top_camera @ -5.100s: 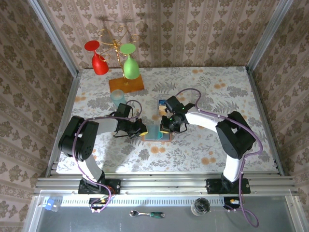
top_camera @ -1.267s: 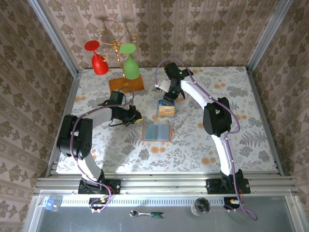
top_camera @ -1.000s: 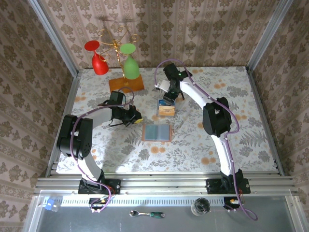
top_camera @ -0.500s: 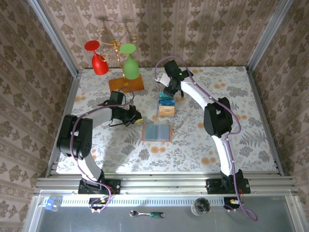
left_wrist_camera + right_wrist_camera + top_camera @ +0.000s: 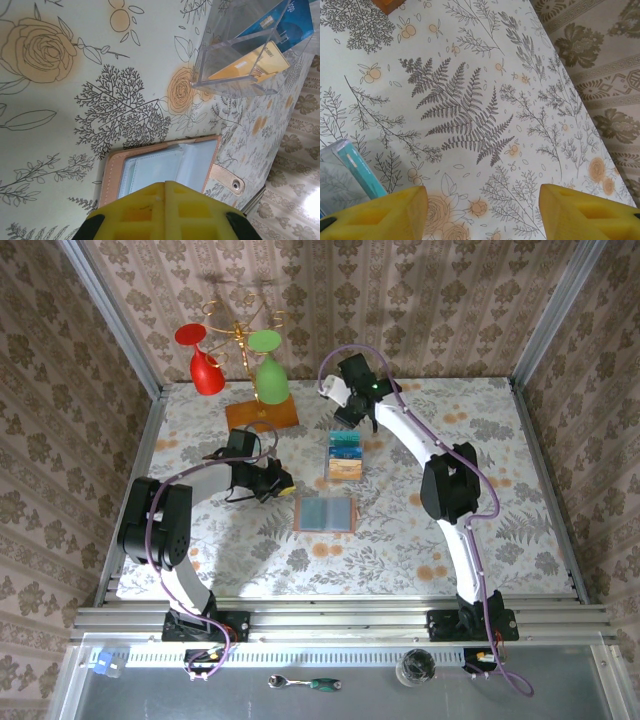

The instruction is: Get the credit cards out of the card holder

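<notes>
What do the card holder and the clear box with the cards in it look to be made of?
The card holder looks like tan-pink leather or an imitation: matte, with a bordered edge. Its snap tab has a shiny, metallic finish. The clear box is probably acrylic: glossy see-through walls with bright edges.

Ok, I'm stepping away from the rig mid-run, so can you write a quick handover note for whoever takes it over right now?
Left gripper: shut, empty, hovering by the card holder.
Right gripper: open, empty, over the far side of the table, beyond the clear box.
The card holder lies open on the table; its visible pockets look empty.
The credit cards, teal, blue and orange, stand in the clear box.
Left: seemingly nothing; check the card holder for a hidden card.
</notes>
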You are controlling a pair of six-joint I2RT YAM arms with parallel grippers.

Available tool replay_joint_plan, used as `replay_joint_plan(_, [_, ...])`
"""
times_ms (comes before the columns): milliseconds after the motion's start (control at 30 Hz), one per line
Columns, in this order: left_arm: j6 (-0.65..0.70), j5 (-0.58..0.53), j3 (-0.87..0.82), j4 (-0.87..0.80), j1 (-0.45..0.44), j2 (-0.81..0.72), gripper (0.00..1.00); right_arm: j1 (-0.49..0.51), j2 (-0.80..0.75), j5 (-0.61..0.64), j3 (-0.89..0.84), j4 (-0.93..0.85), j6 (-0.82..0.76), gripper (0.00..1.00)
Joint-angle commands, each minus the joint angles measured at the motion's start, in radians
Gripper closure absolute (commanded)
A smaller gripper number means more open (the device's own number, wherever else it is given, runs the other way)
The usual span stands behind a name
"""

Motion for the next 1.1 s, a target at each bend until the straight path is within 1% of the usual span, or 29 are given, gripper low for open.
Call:
replay_joint_plan(0, [-0.007, 0.012, -0.010, -0.001, 0.011, -0.003, 0.96, 0.000, 0.046, -0.022, 0.015, -0.036, 0.018, 0.39])
replay_joint_plan(567, [-0.011, 0.011, -0.020, 0.003, 0.011, -0.009, 0.95, 0.001, 0.047, -0.040, -0.032, -0.053, 0.032, 0.39])
replay_joint_plan(1067, [-0.013, 0.014, -0.022, 0.015, 0.010, -0.012, 0.95, 0.002, -0.007, -0.030, -0.056, -0.039, 0.039, 0.40])
